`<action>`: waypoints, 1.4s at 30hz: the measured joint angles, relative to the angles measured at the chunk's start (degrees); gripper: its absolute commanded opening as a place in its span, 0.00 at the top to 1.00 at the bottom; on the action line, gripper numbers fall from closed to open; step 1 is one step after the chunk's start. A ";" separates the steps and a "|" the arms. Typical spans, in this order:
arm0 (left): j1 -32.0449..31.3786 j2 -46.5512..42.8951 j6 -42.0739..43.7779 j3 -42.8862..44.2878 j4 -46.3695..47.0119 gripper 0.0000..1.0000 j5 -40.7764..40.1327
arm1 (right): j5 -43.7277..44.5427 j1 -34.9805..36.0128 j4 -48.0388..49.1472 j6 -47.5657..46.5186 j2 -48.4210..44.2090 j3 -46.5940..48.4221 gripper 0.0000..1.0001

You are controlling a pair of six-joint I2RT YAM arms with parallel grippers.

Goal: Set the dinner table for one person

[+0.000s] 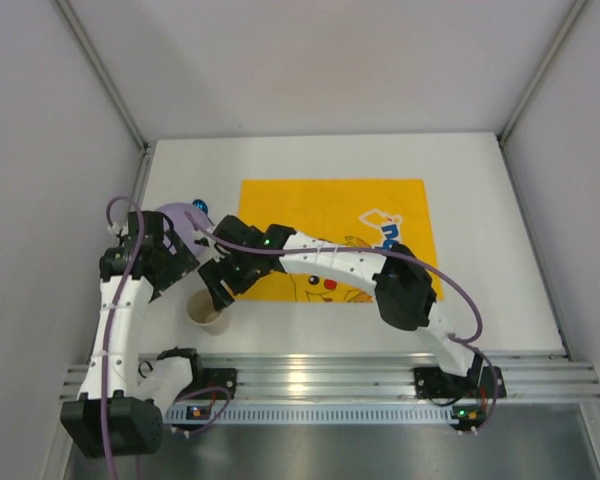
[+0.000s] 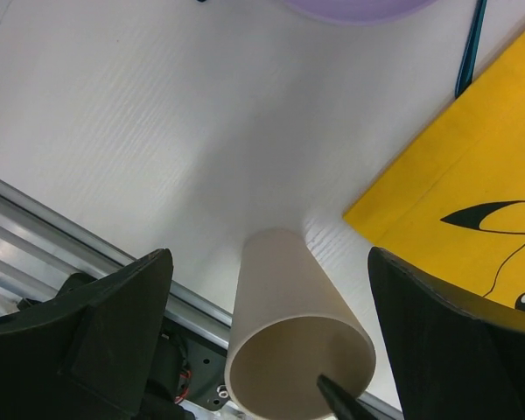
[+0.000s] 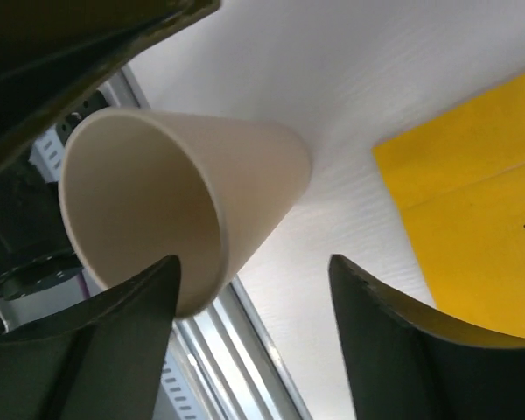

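Note:
A beige paper cup [image 1: 208, 312] stands upright on the white dinner table [image 1: 480, 290], close to the front rail at the left. My left gripper [image 1: 183, 268] is open above it; in the left wrist view the cup [image 2: 289, 315] sits between its spread fingers [image 2: 96, 332], untouched. My right gripper [image 1: 220, 288] reaches across from the right and is open. In the right wrist view one finger [image 3: 114, 341] overlaps the rim of the cup [image 3: 157, 192] and the other stands apart from it. The right gripper [image 3: 252, 260] holds nothing.
A yellow Pikachu-print cloth [image 1: 330, 235] lies mid-table, its corner just right of the cup [image 2: 472, 175]. A purple plate [image 1: 177, 218] and a blue utensil [image 2: 468, 52] lie behind the left gripper. The silver rail [image 1: 330, 370] runs along the near edge.

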 measured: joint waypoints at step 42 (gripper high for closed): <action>0.37 2.91 -5.03 -11.58 21.14 0.01 -0.35 | 26.21 -58.38 -14.03 1.44 -5.84 3.30 1.00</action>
